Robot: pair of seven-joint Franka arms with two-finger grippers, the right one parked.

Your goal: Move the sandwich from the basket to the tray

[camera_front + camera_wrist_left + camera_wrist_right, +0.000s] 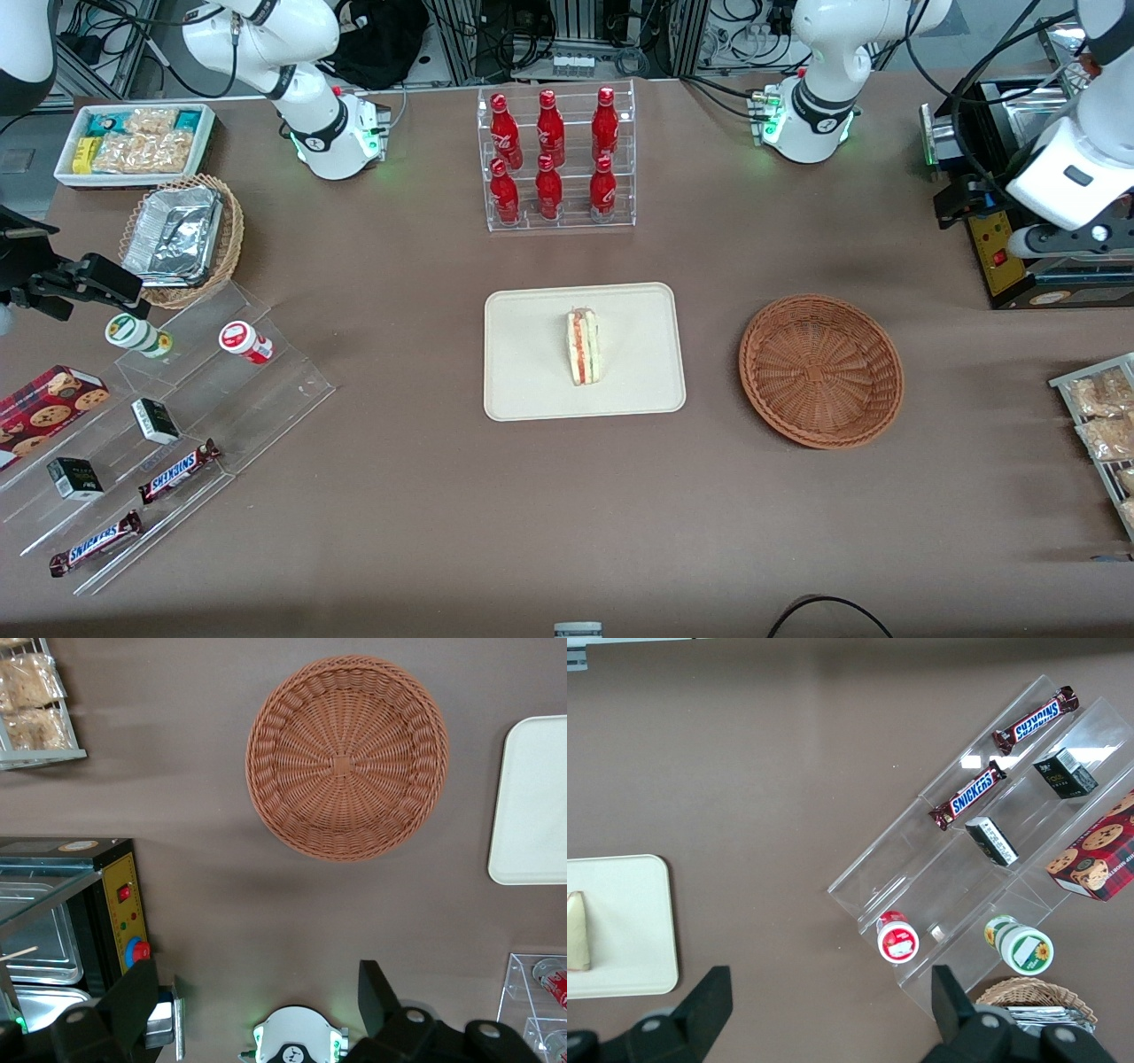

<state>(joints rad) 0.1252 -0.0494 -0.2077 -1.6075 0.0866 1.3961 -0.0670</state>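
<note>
Front view is showing the sandwich (584, 347) standing on its crust edge near the middle of the tray (523, 390), so the placing looks finished. The basket (821, 369) is sitting empty beside the tray, toward the working arm's end of the surface. The hand (252, 997) is hanging high over the surface, nearer the robot bases than the basket, its fingers spread wide and gripping nothing, probably because it is clearing out after the release.
</note>
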